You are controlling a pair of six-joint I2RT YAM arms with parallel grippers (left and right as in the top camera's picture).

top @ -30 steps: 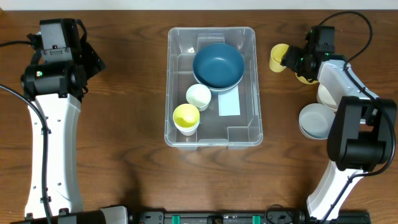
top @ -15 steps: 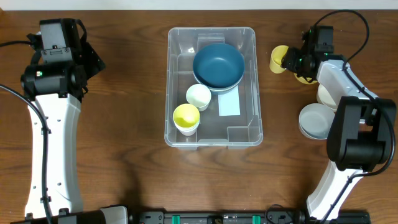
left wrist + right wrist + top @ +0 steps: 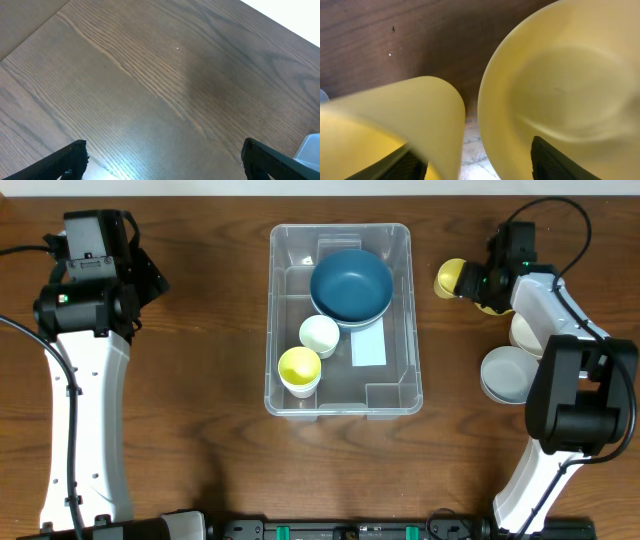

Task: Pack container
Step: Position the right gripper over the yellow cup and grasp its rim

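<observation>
Right of the container (image 3: 274, 320), by its far corner | your right claw (image 3: 468, 280) is nosing at the yellow cup (image 3: 449, 277), probably to load it; grip: cannot tell | left claw (image 3: 165, 160) is hanging released, well left | container is sitting centred on the bench (image 3: 200, 450)

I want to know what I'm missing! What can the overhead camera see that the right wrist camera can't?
Only the overhead view shows the container holding a blue bowl, a white cup and a cup that is yellow inside, plus the left arm and a white bowl. Only the right wrist view shows the right fingers up close and the smooth inside of the yellow bowl. Both show the yellow cup and the wooden table.
</observation>
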